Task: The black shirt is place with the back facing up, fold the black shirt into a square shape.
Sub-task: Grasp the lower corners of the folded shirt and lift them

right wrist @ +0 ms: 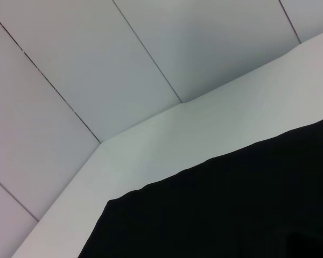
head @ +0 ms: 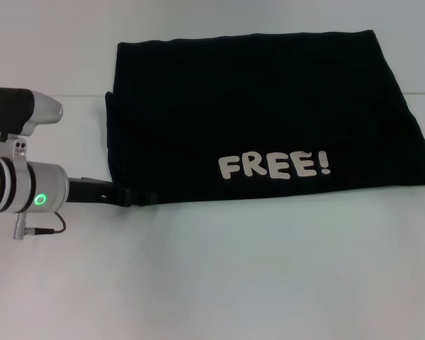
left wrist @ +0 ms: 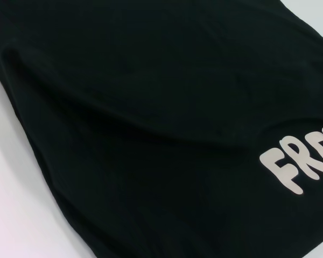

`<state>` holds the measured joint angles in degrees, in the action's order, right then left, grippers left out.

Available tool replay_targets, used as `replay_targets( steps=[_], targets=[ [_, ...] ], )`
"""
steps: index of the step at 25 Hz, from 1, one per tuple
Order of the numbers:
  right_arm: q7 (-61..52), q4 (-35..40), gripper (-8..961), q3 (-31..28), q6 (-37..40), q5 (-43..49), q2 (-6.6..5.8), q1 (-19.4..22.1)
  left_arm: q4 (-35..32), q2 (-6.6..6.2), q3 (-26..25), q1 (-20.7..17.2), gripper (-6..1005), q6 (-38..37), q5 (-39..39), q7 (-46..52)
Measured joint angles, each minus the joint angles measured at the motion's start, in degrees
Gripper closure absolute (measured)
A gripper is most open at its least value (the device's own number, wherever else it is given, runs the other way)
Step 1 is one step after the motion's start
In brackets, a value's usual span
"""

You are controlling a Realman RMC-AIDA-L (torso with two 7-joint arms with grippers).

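Left end effector (head: 138, 196) at the shirt's near left corner.
Its black tip is seen touching the shirt (head: 269, 117) edge; whether it is open or closed cannot be told. The shirt is laid folded on the white table (head: 219, 276), "FREE!" lettering (head: 275, 166) uppermost.

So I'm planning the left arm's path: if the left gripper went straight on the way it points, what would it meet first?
Probably the black shirt: the left gripper sits at its near-left corner, pointing across it.

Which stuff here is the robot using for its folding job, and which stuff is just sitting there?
For the job:
black shirt, "FREE!" lettering facing up
left gripper, at the shirt's near left corner

Just there:
white table
Nothing else lies about.
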<state>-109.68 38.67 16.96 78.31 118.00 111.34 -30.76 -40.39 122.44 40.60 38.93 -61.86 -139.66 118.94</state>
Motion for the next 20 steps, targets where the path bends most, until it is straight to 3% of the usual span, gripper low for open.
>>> replay_targets(
  steps=[14, 20],
  targets=[
    [0.0, -0.1, 117, -0.1, -0.1, -0.2, 0.0, 0.1, 0.3, -0.28, -0.1, 0.8, 582, 1.2, -2.7, -0.8],
    [0.0, -0.1, 117, -0.1, -0.2, -0.2, 0.0, 0.1, 0.4, -0.42, 0.0, 1.1, 820, 1.8, -3.0, -0.8]
  ],
)
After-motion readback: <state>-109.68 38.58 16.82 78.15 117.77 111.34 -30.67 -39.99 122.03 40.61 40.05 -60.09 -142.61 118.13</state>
